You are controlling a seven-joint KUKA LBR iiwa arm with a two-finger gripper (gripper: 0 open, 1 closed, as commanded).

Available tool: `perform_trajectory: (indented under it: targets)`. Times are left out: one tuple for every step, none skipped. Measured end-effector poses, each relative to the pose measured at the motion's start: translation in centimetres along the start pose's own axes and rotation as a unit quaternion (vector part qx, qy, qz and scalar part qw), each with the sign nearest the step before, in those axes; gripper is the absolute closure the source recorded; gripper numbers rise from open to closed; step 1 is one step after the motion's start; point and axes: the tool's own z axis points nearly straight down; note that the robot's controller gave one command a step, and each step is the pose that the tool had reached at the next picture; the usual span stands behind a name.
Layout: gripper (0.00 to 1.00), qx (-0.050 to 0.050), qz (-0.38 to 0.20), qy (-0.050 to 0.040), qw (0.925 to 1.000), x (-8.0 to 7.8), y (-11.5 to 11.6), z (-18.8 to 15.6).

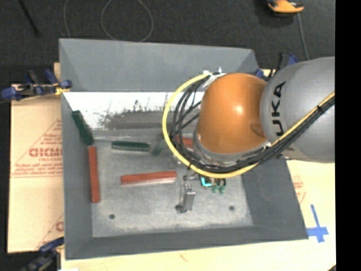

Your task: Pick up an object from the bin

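Starting at the left of the grey bin (pixel 152 66): a dark green bar (pixel 82 127) lies slanted against the left wall. Just below it a reddish-brown bar (pixel 93 174) lies lengthwise along the same side, and the two nearly meet end to end. Toward the middle there's a second green bar (pixel 130 146) lying across the floor. Its right end stops just short of the yellow cable loop (pixel 164 126). Below that, apart from it, is a flat red bar (pixel 148 178), also lying crosswise, and that's the thing nearest the claw (pixel 185 200). The claw is down near the floor just beside the bar's right end, a little lower in the picture; whether it touches the bar I can't say. Open or closed? Honestly can't tell — it reads as one grey lump from this angle, and the wrist above covers its upper part. Just right of it a couple of small green bits (pixel 218 189) poke out from under the wrist, too small to identify. Then the big orange cover (pixel 234 114) and the grey arm (pixel 304 112) block the right-hand part of the bin — there's a hint of something reddish under the cables that I can't make out.
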Motion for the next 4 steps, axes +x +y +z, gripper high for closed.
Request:
perform_trajectory:
  targets:
    - [0.00, 0.002, -0.036, -0.0029, 0.9993, -6.9, -4.1, 7.3]
    - [0.00, -0.001, 0.003, -0.0017, 1.0000, -8.4, 3.1, 14.7]
    - [1.00, -0.001, 0.007, -0.0045, 1.0000, -8.5, 2.7, 14.2]
    - [1.00, -0.002, 0.076, -0.0075, 0.9971, -9.2, 4.3, 2.2]
